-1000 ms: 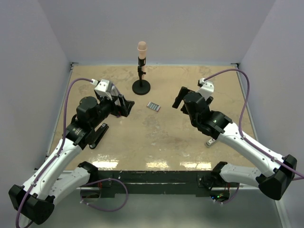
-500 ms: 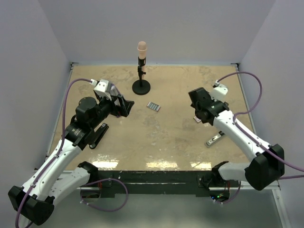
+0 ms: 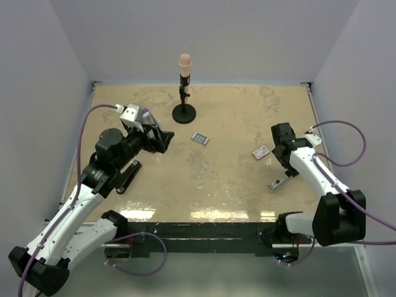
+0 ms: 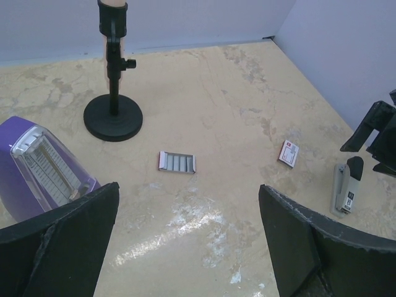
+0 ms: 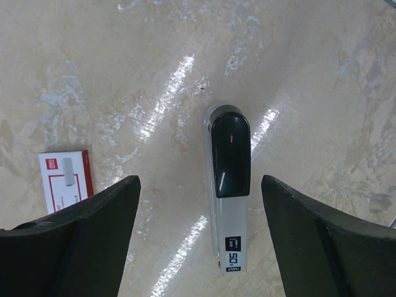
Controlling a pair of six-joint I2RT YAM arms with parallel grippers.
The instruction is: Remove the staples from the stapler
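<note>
- Counter (image 3: 216,192): beige, marbled.
- Left pincer (image 4: 189,189): held wide apart over the left side, nothing gripped.
- Right pincer (image 5: 198,185): fingers apart, poised above the stapler (image 5: 228,185), not clamped on it.
- Stapler: laid flat near the right edge.
- Staples (image 3: 199,138): in a tray mid-counter, well apart from the stapler.
- Card (image 3: 261,152): laid near the stapler.

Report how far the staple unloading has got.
Done: nothing yet; staples lie in a tray, apart from the closed stapler. In hand: open right gripper hangs above the stapler, not touching. Remaining: any staples inside are hidden. Left gripper open, empty.
</note>
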